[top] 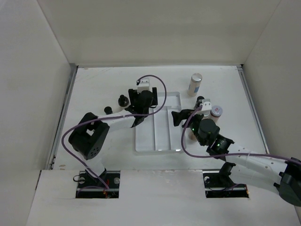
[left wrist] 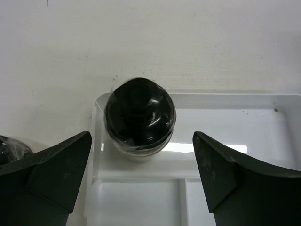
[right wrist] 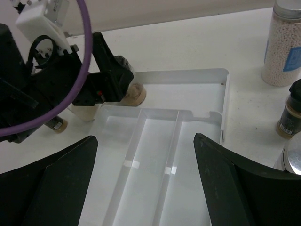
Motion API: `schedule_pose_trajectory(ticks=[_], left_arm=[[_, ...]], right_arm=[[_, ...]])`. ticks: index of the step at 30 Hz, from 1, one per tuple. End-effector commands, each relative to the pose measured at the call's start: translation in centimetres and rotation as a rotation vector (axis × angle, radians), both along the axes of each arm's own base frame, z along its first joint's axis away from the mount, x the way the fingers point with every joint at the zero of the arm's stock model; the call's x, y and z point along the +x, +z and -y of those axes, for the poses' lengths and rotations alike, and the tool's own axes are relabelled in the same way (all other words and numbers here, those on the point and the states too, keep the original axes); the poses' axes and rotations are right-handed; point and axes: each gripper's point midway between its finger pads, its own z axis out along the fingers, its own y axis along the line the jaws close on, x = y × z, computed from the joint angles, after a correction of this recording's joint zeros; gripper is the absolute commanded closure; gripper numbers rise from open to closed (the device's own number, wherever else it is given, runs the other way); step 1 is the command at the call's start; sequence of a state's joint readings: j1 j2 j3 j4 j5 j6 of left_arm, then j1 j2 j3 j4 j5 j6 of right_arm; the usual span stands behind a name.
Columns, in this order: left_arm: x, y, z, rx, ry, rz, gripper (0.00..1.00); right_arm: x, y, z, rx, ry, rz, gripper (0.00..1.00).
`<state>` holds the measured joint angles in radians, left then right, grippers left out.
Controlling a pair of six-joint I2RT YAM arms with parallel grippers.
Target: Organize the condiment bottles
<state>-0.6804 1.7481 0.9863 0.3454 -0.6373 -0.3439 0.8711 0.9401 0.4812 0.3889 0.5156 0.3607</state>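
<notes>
Black-capped bottle (left wrist: 139, 117) upright in tray (left wrist: 235, 101) far-left corner compartment, dead ahead of left gripper (left wrist: 142, 141), centred between jaws. Jaws apart, no contact as far as view shows. Axis vertical. Left arm nearer. Right gripper (right wrist: 146, 141) also spread, empty, by tray right edge. Tall pale cylinder (right wrist: 286, 44): blue label (right wrist: 292, 59), text unreadable.

A white divided tray (top: 160, 136) is set on a white table (top: 94, 84).
The tray is laid near the table's middle and is split into long narrow compartments, with one crosswise at its far end; the table is enclosed by plain white walls (top: 155, 33).
</notes>
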Motion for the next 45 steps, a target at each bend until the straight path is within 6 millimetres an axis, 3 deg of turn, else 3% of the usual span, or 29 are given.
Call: schedule_pose_trajectory(ticks=[1,4,7,9,12,13,15,16,21,25,29,33,39,42,45], left_arm=[[-1.2,7.0,0.3,-0.116,-0.014,0.151,0.09],[-3.8,9.7,0.0,-0.162,-0.041,0.2,0.09],[-7.0,11.3,-0.6,-0.215,-0.076,0.241,0.1],[-9.2,11.6,-0.9,-0.246,-0.107,0.263,0.1],[-11.5,11.1,-1.7,-0.275,-0.12,0.27,0.1],[-12.2,10.9,-1.9,-0.294,-0.122,0.271,0.1],[-13.5,10.6,-1.9,-0.345,-0.141,0.277,0.1],[-14.1,10.4,-1.9,-0.374,-0.151,0.28,0.1],[-16.5,10.0,-2.3,-0.475,-0.215,0.328,0.05],[-17.5,9.9,-3.5,-0.533,-0.219,0.375,0.0],[-17.0,9.5,-3.9,-0.534,-0.202,0.385,0.0],[-16.8,9.1,-3.2,-0.535,-0.212,0.381,0.0],[-16.5,7.5,-2.7,-0.525,-0.205,0.371,0.0],[-16.6,7.3,-2.3,-0.526,-0.224,0.37,0.0],[-16.6,7.3,-2.6,-0.527,-0.221,0.374,0.0]], right_arm=[[0.2,1.4,0.5,0.038,-0.022,0.03,0.1],[-0.1,1.9,1.5,0.039,-0.054,0.031,0.18],[-0.3,2.1,3.5,0.022,-0.134,0.01,0.53],[-1.0,1.7,4.8,-0.002,-0.195,-0.029,0.68],[-2.1,0.6,6.9,-0.064,-0.284,-0.079,0.65],[-2.5,0.2,7.8,-0.09,-0.324,-0.094,0.55],[-3.3,-0.8,9.3,-0.115,-0.383,-0.132,0.24],[-3.6,-1.4,10.0,-0.125,-0.406,-0.156,0.15],[-4.2,-4.3,10.9,-0.191,-0.453,-0.281,0.04],[-4.0,-6.2,10.4,-0.219,-0.438,-0.338,0.05],[-3.2,-7.3,9.7,-0.19,-0.414,-0.384,0.1],[-2.3,-8.5,9.9,-0.191,-0.426,-0.419,0.2],[-1.1,-9.5,8.6,-0.198,-0.396,-0.453,0.36],[-0.7,-8.7,8.6,-0.195,-0.41,-0.44,0.54],[-0.9,-5.2,8.6,-0.153,-0.423,-0.366,0.59]])
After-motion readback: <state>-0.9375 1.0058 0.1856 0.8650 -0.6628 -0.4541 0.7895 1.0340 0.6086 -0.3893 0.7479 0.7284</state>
